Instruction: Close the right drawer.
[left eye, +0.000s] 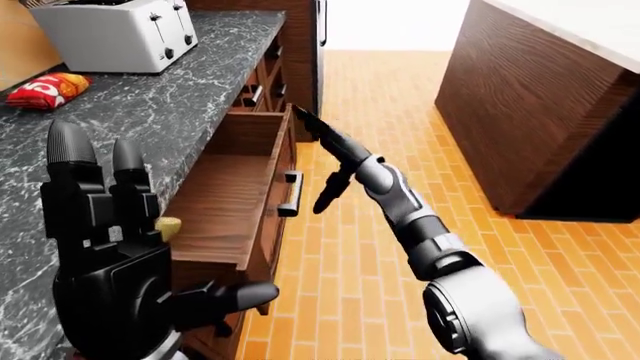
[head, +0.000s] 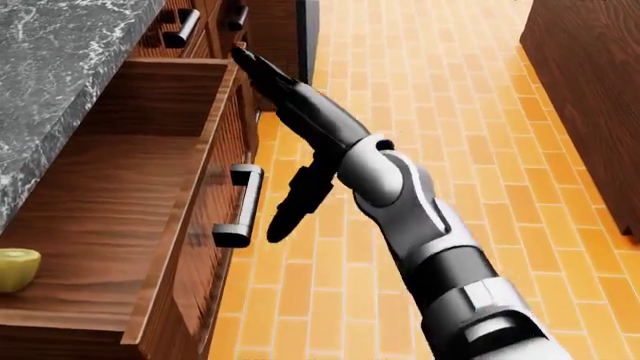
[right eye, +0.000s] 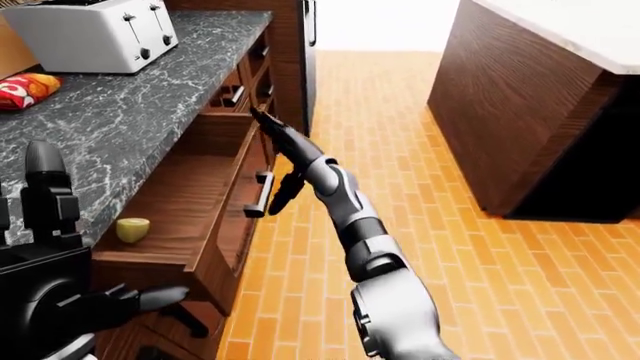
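You see a dark brown wood-grain drawer with a silver handle at the head view's left, a pale yellow-green fruit in its lower left corner. Your right hand is black, its forearm silver-grey and black. The counter is dark grey marble veined white, bearing a white toaster and a red-orange packet. The floor is orange brick. Your left hand is black.

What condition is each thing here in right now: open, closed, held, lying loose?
Drawer: open, pulled out.
Yellow item: lying loose in the drawer.
Right hand: open, fingers at the drawer front's top edge.
Left hand: open, raised, holding nothing.
Toaster: upright on the counter.
Snack bag: lying flat.
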